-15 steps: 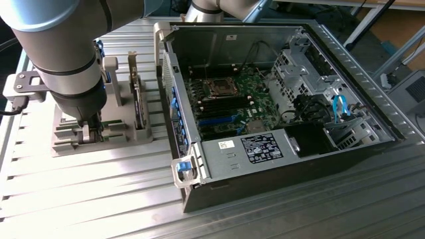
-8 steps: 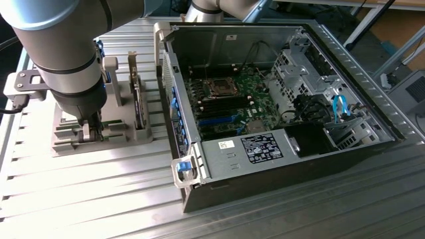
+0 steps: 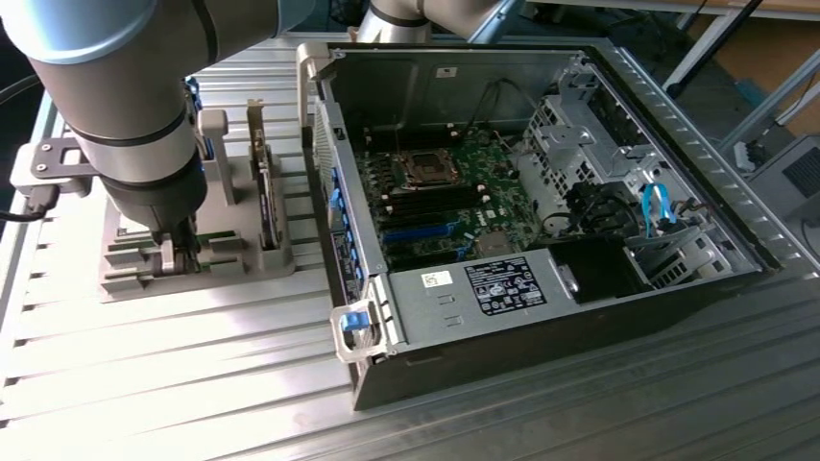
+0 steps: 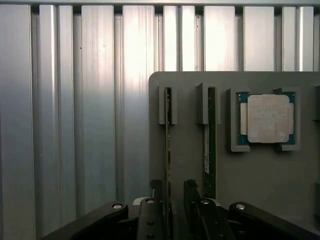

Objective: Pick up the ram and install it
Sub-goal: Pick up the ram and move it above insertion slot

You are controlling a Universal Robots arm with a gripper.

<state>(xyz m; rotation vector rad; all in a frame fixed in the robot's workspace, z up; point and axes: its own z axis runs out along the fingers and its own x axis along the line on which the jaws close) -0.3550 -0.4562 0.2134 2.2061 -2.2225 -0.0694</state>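
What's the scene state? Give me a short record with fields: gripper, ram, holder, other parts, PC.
gripper: down at the grey holder, open, one finger on each side of the ram
ram: on edge in its holder slot, not lifted
holder: sits on the ribbed aluminium table
next slot: a second board on edge, beside the ram
processor: flat in a square recess of the holder
PC case: open, to the exterior view's right of the holder, motherboard exposed
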